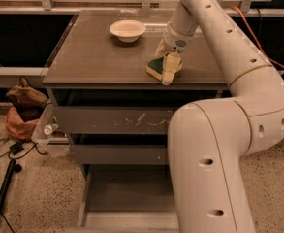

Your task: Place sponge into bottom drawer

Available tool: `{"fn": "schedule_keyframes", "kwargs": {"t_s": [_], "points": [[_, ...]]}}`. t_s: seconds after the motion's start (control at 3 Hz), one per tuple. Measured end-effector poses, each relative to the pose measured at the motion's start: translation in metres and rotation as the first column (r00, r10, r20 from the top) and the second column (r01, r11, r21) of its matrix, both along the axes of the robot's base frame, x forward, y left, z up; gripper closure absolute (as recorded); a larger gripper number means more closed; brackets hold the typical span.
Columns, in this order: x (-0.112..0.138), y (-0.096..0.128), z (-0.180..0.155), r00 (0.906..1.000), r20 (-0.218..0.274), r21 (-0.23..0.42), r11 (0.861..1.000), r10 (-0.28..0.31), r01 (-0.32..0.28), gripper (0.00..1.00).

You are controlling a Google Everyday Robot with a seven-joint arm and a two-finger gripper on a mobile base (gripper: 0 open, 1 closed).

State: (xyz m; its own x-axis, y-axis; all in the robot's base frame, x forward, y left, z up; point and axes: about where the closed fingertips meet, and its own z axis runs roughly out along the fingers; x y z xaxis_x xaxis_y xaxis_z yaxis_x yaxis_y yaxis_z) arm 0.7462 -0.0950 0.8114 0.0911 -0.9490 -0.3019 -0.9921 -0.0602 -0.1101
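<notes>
The sponge (pixel 155 67), dark green over pale yellow foam, lies on the grey-brown cabinet's top (pixel 98 57) near its front right edge. My gripper (pixel 165 62) reaches down from the white arm and sits right at the sponge, touching or straddling its right part. The sponge rests on the top. The bottom drawer (pixel 127 191) is pulled open low in the view, a shallow grey tray with a bare floor. Its right part is hidden behind my arm.
A white bowl (pixel 127 30) stands at the back of the cabinet top. The scratched-front top drawer (pixel 117 119) and plain middle drawer (pixel 115 153) are shut. My bulky arm link (pixel 209 169) fills the lower right. A bag (pixel 23 108) and cables lie on the floor at left.
</notes>
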Motion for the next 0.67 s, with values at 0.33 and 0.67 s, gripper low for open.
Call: {"fn": "schedule_keyframes", "kwargs": {"t_s": [0.33,0.67], "points": [[-0.0028,0.0,0.0071,1.0,0.0,0.0,1.0,0.0,0.0,0.88],[-0.0028,0.0,0.0104,1.0,0.0,0.0,1.0,0.0,0.0,1.0]]}}
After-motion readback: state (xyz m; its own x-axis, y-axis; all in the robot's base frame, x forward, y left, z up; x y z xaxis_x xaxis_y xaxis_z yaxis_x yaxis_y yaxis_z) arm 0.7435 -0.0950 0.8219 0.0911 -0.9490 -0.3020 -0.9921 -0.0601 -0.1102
